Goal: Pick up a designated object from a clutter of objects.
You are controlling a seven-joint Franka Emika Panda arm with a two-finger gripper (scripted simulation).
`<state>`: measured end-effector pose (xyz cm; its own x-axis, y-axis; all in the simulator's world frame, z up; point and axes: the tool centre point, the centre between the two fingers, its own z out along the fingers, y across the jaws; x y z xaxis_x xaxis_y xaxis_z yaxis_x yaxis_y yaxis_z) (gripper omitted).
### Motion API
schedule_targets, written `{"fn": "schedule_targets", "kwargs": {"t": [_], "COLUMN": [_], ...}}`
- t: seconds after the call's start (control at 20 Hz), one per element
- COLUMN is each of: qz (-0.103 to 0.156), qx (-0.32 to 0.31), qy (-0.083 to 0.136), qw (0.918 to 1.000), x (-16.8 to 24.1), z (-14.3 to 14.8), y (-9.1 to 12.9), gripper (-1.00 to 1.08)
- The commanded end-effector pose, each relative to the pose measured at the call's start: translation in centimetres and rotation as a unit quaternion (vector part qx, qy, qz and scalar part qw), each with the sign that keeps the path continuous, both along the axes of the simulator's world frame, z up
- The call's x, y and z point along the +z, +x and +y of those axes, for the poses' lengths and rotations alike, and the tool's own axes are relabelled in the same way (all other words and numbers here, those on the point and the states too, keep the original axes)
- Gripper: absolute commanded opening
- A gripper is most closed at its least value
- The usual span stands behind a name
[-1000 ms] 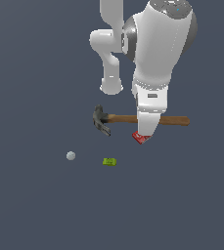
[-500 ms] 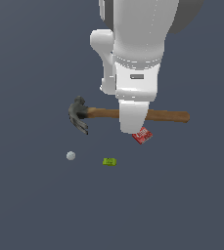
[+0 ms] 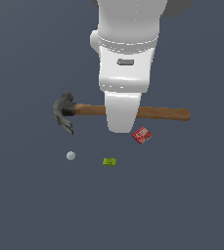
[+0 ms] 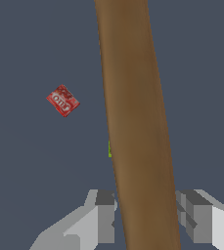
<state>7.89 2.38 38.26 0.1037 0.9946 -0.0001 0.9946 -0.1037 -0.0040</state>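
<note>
Hammer (image 3: 152, 113) is the thing to lift, and it hangs level in the exterior view, its wooden handle running across behind the white arm (image 3: 125, 58) with the dark metal head toward that view's left. The wrist view shows the handle (image 4: 135, 127) passing straight between the two grey fingers (image 4: 103, 215) of the gripper (image 4: 150, 217); the jaws sit narrow around the wood, pressed to it on one side and at most a sliver off on the other, so they look to be holding it. It appears to be clear of the counter (image 3: 30, 205), since the red box (image 3: 142, 135), the green block (image 3: 109, 161) and the pale ball (image 3: 71, 156) lie lower in the picture and apart from it. A hammer is stiff and heavy at the head, so a hold near mid-handle will want to tip head-down; smooth wood may also slide or twist in a light pinch. A firm squeeze, placed somewhat toward the head, should carry it steadier.
</note>
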Motion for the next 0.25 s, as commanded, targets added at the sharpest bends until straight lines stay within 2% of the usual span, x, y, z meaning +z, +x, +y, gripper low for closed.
{"fn": "schedule_targets", "kwargs": {"t": [0.0,0.2], "qz": [-0.002,-0.002], "qx": [0.000,0.000], "qy": [0.000,0.000], "qw": [1.0000,1.0000], "x": [0.59,0.78], "z": [-0.23,-0.36], "y": [0.30,0.44], "gripper": [-1.00,-1.00]}}
